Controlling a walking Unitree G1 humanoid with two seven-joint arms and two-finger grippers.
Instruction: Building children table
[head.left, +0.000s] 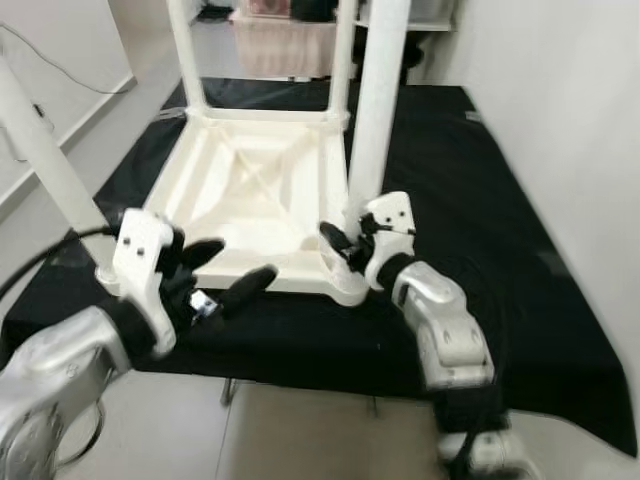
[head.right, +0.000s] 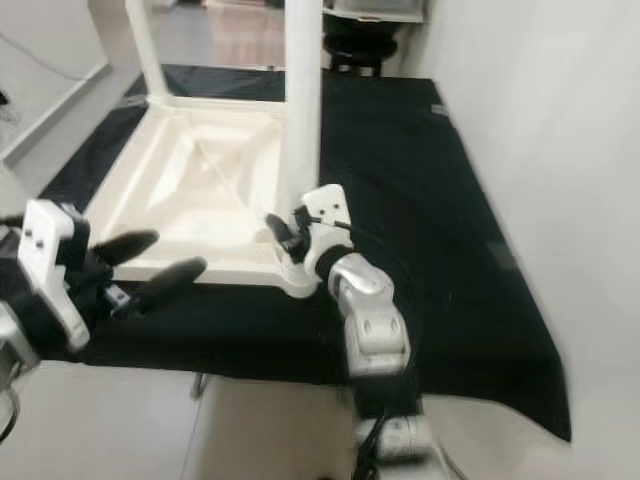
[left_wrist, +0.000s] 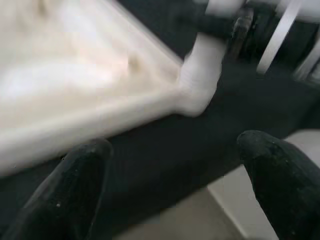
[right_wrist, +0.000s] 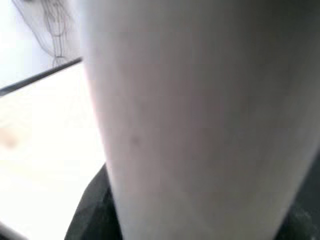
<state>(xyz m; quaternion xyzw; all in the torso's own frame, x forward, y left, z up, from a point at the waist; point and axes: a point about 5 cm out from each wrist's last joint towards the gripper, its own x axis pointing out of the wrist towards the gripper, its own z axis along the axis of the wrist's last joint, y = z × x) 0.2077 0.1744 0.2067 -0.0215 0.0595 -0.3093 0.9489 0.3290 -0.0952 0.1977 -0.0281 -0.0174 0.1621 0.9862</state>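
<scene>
The tabletop (head.left: 255, 190) lies upside down on a black cloth (head.left: 470, 200), its ribbed underside facing up. White legs stand upright in its corner sockets: two at the far corners, one at the near right corner (head.left: 378, 110), and one at the near left (head.left: 45, 150) (its socket is hidden behind our left hand).

Our right hand (head.left: 345, 240) sits at the base of the near right leg, just above the corner socket (head.left: 350, 285). Its black fingers (head.left: 335, 238) reach around the leg on the tabletop side. In the right wrist view the leg (right_wrist: 200, 120) stands directly against the camera, so we read the hand as clamped on the leg.

Our left hand (head.left: 225, 270) hovers over the near edge of the tabletop, between the two near corners. Its two fingers (head.left: 245, 285) are spread apart and grip nothing. The left wrist view shows both fingertips (left_wrist: 75, 180) apart, with the tabletop edge and the near right socket (left_wrist: 200, 85) beyond them (blurred).

The cloth covers a low counter, whose front edge ends above a pale floor (head.left: 300, 430).
</scene>
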